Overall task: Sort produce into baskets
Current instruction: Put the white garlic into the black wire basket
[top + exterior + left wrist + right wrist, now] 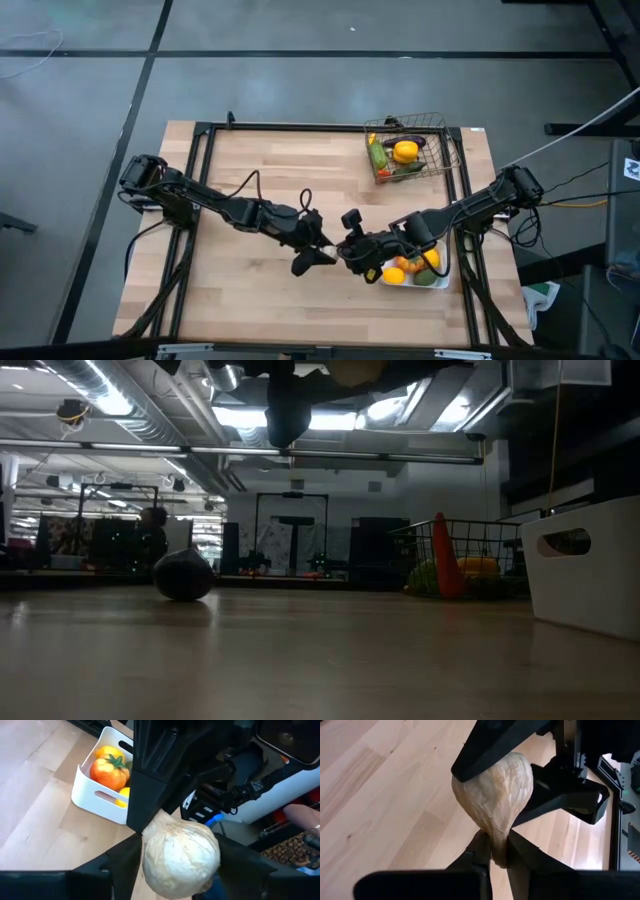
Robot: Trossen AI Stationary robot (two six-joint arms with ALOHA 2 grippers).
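A white garlic point(180, 855) hangs above the table's middle, between both grippers. My left gripper point(328, 244) has its fingers against both sides of the bulb. Coming from the opposite side, my right gripper point(497, 847) is shut on the garlic's point(495, 800) narrow stem end. The white tray point(447, 272) sits just right of the grippers and holds orange, yellow and green produce. At the back right stands the wire basket point(455, 160), with a yellow piece point(405, 151), green pieces and an orange carrot point(443, 555) inside. A dark eggplant point(183, 575) lies in the basket too.
Bare wooden tabletop point(250, 290) spreads to the left and front of the grippers. A black frame point(200, 140) runs along the table's edges. The tray's white wall point(590, 580) stands close at the right in the low view.
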